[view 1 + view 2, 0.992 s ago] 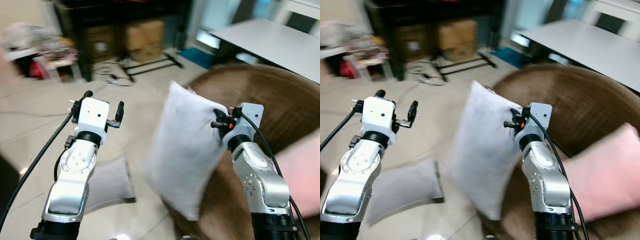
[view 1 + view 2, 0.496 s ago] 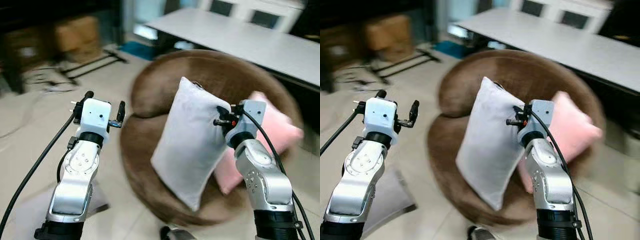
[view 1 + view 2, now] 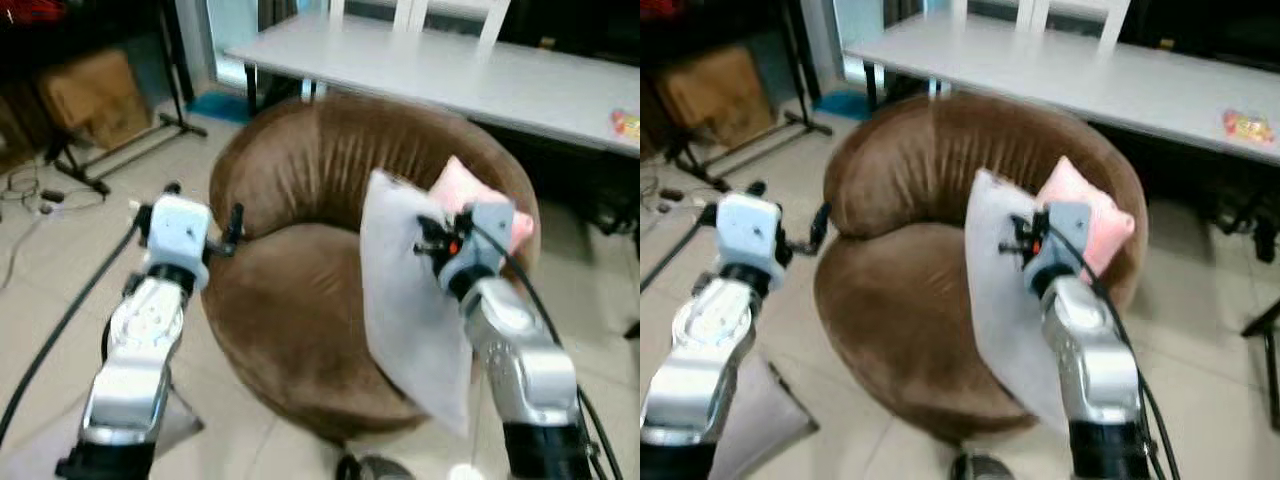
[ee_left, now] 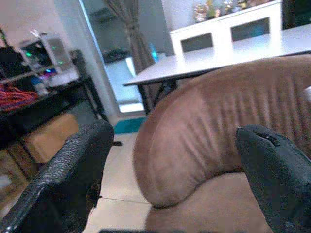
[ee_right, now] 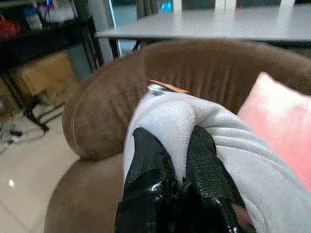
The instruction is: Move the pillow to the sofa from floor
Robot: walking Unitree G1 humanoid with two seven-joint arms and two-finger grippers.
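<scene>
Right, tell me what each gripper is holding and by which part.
The right gripper pinches the grey pillow by a fold at its upper edge, near the zipper. The left gripper is open and holds nothing.

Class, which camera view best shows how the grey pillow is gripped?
The right wrist view: both fingers of the right gripper pinch a fold of the grey pillow. The eye views show it hanging above the sofa, grip detail blurred.
</scene>
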